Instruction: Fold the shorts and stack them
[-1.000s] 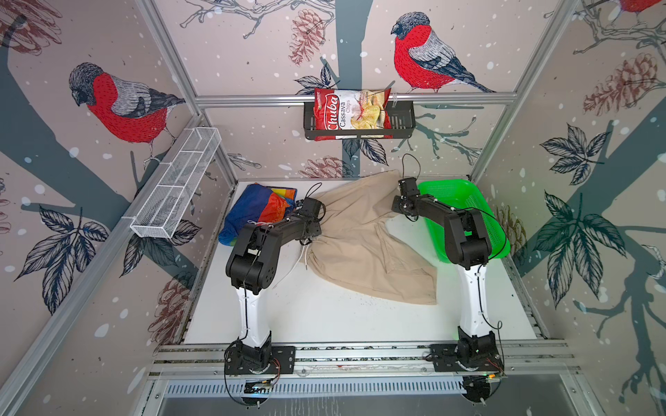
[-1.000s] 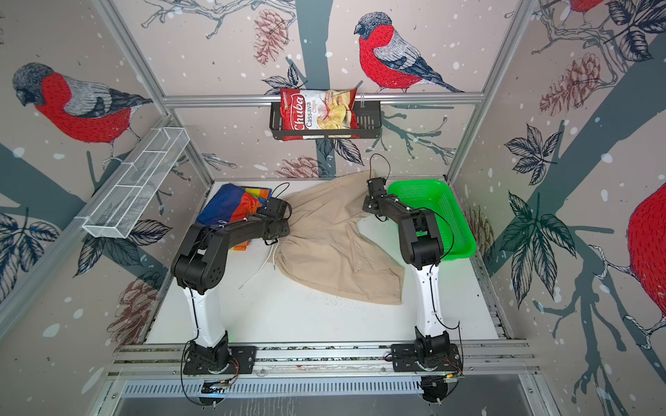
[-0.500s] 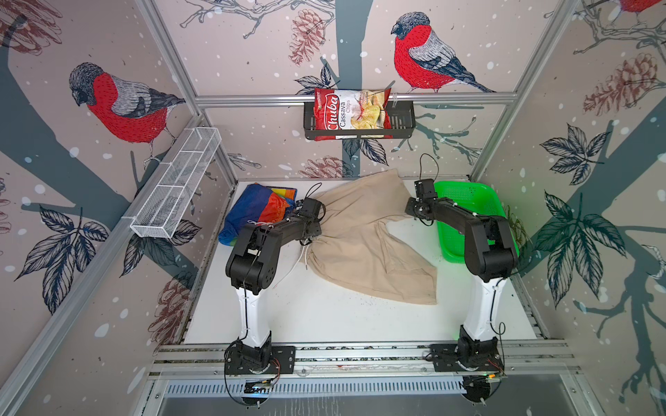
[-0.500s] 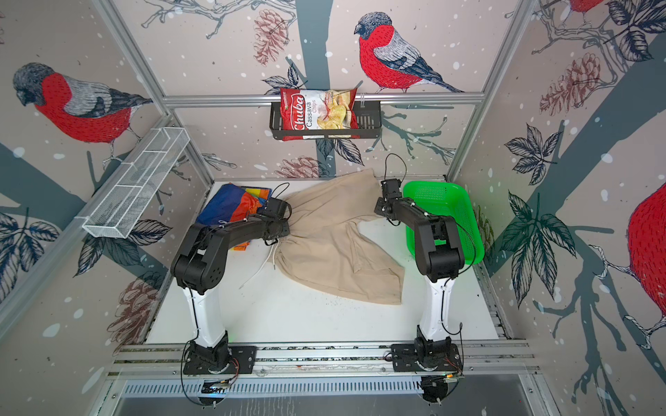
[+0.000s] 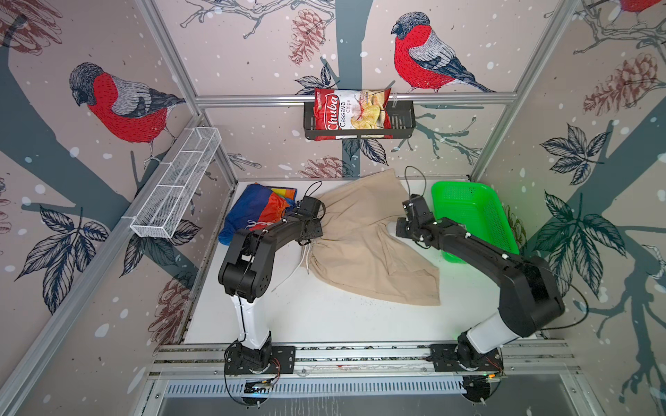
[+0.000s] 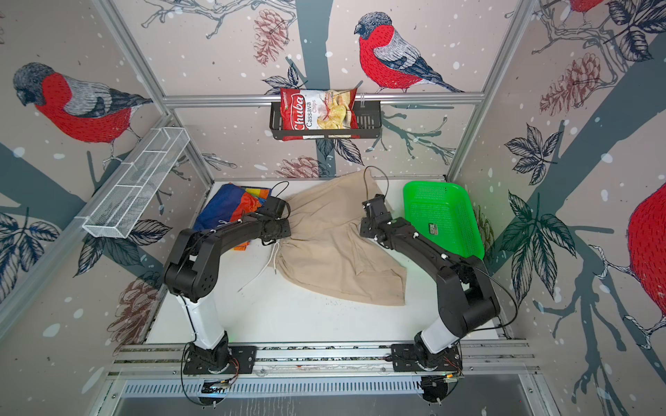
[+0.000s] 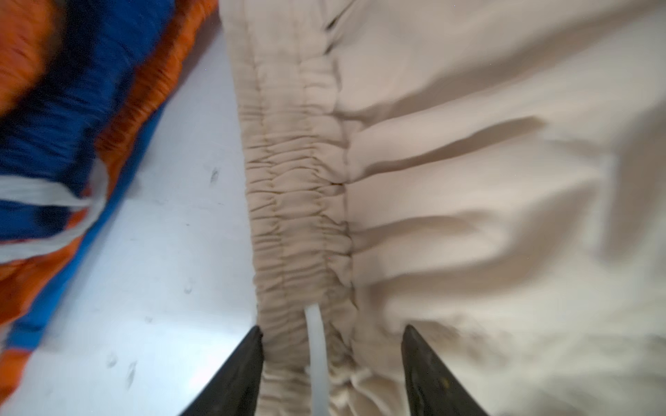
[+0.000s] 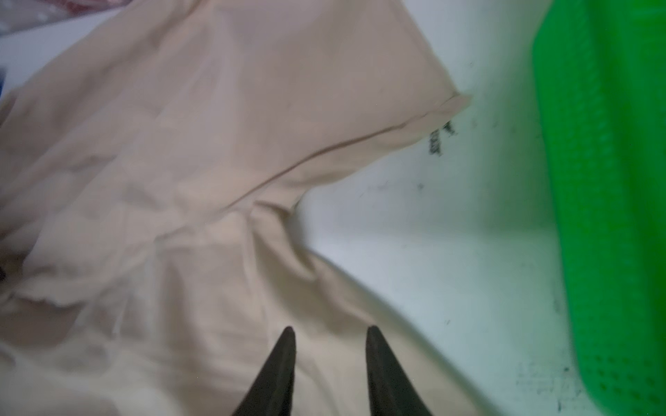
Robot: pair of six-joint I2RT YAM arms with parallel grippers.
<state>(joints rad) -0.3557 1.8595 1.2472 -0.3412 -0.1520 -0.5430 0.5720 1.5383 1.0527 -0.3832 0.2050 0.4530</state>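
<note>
The beige shorts (image 5: 360,248) (image 6: 331,248) lie spread on the white table, one leg pointing to the back wall and one to the front right. My left gripper (image 7: 332,329) is open and straddles their gathered waistband (image 7: 299,216) and white drawstring (image 7: 317,345); in a top view it sits at the shorts' left edge (image 5: 315,234). My right gripper (image 8: 330,328) is open well above the fabric near the crotch, at the shorts' right edge (image 5: 400,230). The rainbow-striped shorts (image 5: 259,210) (image 6: 230,207) lie bunched at the back left.
A green mesh basket (image 5: 472,216) (image 8: 612,180) stands at the back right, close to my right arm. A chips bag (image 5: 351,113) sits in a black rack on the back wall. A white wire basket (image 5: 176,187) hangs on the left wall.
Both grippers have opened. The left one stayed at the waistband. The right gripper came back from the shorts' far leg toward the crotch, and its arm swung out to the right.
</note>
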